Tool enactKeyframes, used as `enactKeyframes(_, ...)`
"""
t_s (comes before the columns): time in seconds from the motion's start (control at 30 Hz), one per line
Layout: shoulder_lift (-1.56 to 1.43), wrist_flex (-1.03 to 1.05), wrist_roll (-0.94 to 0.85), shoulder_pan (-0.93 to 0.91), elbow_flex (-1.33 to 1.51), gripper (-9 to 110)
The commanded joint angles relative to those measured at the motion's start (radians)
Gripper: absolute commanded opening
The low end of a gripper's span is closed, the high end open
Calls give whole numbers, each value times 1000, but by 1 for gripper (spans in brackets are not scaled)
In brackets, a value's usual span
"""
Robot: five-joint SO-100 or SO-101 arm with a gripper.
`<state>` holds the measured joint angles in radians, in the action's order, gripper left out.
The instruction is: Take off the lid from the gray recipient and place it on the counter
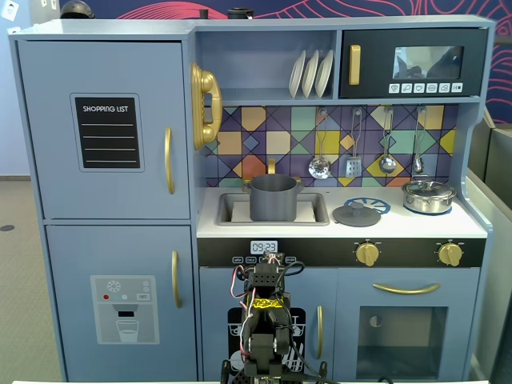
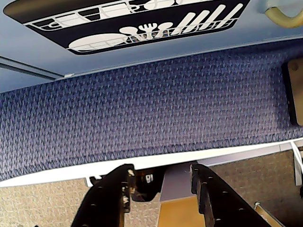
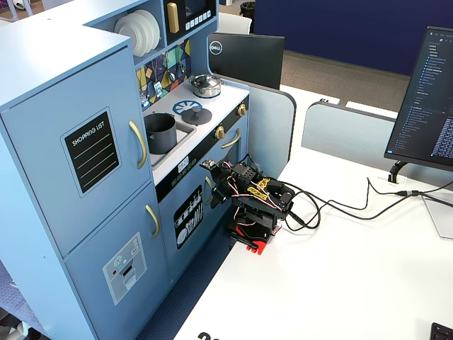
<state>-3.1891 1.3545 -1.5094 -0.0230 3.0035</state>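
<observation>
The gray recipient [image 1: 272, 200] stands uncovered in the recessed sink of the white counter [image 1: 472, 226]; it also shows in the other fixed view [image 3: 161, 133]. The dark-gray lid [image 1: 357, 214] lies flat on the counter right of the sink, partly over the blue burner ring, and shows in the other fixed view [image 3: 197, 115] too. My arm [image 1: 265, 320] is folded low in front of the kitchen, just below the counter. In the wrist view my gripper [image 2: 161, 172] points at the table edge and blue carpet, with the jaws apart and nothing between them.
A shiny silver pot [image 1: 429, 196] with its lid stands at the counter's right end. Utensils [image 1: 320, 166] hang on the back wall. The arm's base [image 3: 249, 237] sits on a white desk with cables [image 3: 333, 205]; a monitor [image 3: 428, 99] stands at the right.
</observation>
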Motion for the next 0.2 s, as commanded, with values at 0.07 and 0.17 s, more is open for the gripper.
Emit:
enactKeyframes(0.07,11,175,-2,-17,-2,7)
enactKeyframes(0.17,11,175,-2,-17,-2,8)
